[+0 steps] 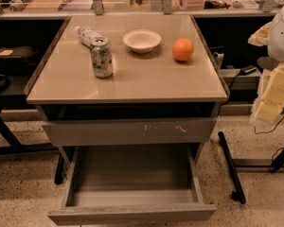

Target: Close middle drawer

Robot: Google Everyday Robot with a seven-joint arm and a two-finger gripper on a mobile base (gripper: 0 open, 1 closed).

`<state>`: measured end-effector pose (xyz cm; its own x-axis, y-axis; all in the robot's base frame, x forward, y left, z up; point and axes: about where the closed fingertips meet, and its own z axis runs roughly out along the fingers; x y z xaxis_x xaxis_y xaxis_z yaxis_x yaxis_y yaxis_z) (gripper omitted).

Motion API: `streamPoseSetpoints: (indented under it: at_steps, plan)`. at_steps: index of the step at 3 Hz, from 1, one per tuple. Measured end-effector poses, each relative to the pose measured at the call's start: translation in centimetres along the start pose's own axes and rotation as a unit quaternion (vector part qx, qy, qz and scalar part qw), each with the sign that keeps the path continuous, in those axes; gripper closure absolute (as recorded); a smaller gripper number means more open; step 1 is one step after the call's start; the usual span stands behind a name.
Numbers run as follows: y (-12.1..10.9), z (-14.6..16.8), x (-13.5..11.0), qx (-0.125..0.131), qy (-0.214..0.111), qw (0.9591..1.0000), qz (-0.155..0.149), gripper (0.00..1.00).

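Note:
The middle drawer [132, 183] is pulled far out below the table top, and its grey box interior is bare. Its plain front panel [132, 214] is at the bottom of the view. Above it is the taller grey drawer front with pale scratch marks [128, 131], standing slightly out from the frame. My arm comes in at the right edge. Its pale gripper [270, 100] hangs to the right of the table, apart from the drawers and higher than the table top.
On the table top [146, 79] stand a drink can [101, 57], a lying plastic bottle [87, 34], a white bowl [142, 40] and an orange [182, 49]. A black stand leg [231, 167] lies on the floor to the right of the drawer. Desks run behind.

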<state>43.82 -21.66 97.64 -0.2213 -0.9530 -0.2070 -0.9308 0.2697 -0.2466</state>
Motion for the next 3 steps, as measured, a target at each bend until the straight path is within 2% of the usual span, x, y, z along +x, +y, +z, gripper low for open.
streamPoseSetpoints:
  at_steps: [1, 2, 3]
  plan:
    - [0.3, 0.5, 0.2, -0.002, -0.005, 1.0000, 0.004, 0.00]
    - [2.1, 2.7, 0.7, -0.010, -0.025, 0.9995, 0.015, 0.00]
    - [5.0, 7.9, 1.5, -0.032, -0.041, 0.9986, 0.013, 0.18]
